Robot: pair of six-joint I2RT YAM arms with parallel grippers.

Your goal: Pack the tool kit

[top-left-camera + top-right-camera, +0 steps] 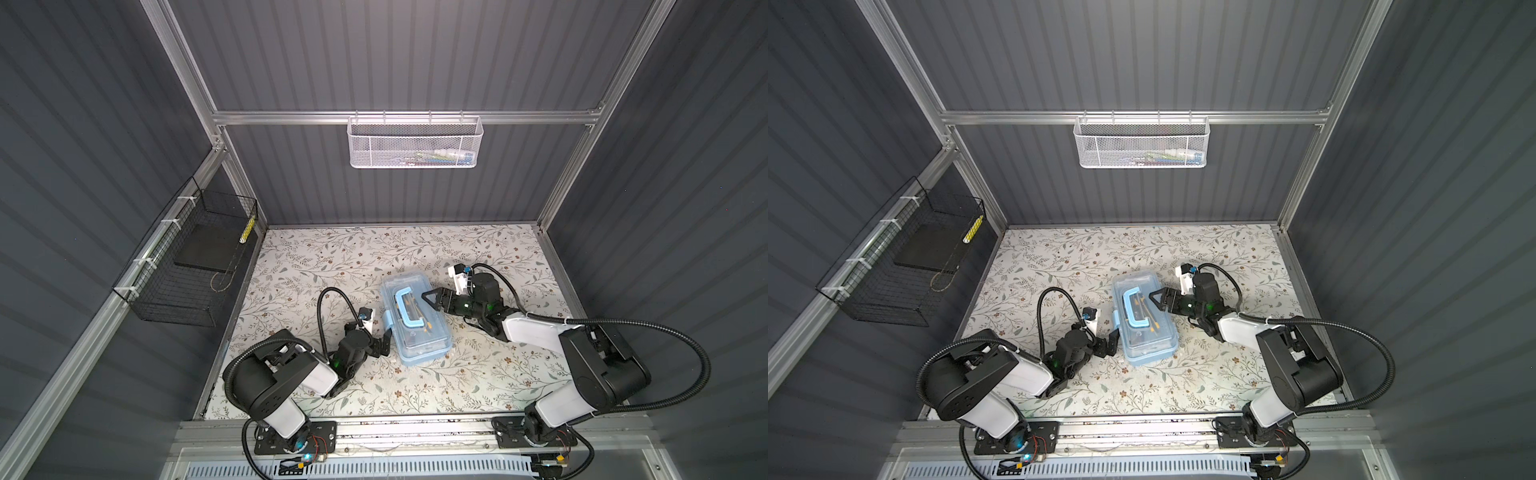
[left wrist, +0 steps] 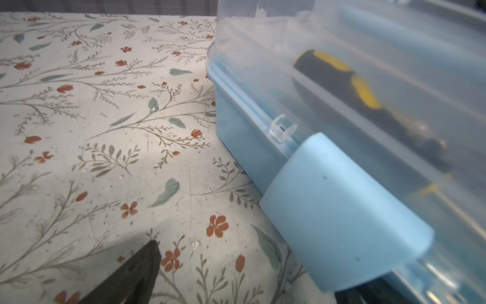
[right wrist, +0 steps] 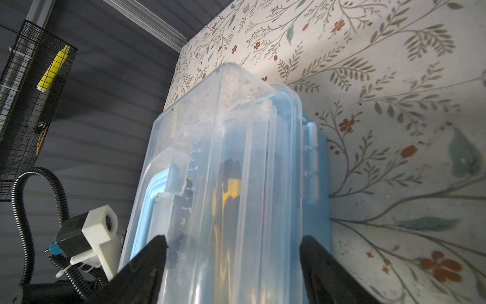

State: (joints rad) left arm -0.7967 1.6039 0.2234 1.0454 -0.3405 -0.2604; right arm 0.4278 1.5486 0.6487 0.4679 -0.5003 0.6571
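The tool kit (image 1: 419,338) (image 1: 1148,338), a light-blue box with its clear lid down and pale-blue handle (image 1: 409,309) flat on top, lies mid-table. Yellow-and-black tools (image 2: 342,76) show through the lid. My left gripper (image 1: 385,336) (image 1: 1112,338) (image 2: 247,271) is open and low at the box's left side, just under the blue latch (image 2: 342,210) that sticks out there. My right gripper (image 1: 432,300) (image 1: 1158,300) (image 3: 232,240) is open wide at the right long side, one finger over the lid, the other beside the base. Whether they touch the box I cannot tell.
A white mesh basket (image 1: 415,143) with small items hangs on the back rail. On the left wall a black wire basket (image 1: 187,266) holds a dark pad and a yellow item (image 1: 248,230). The floral table (image 1: 332,257) is walled on three sides.
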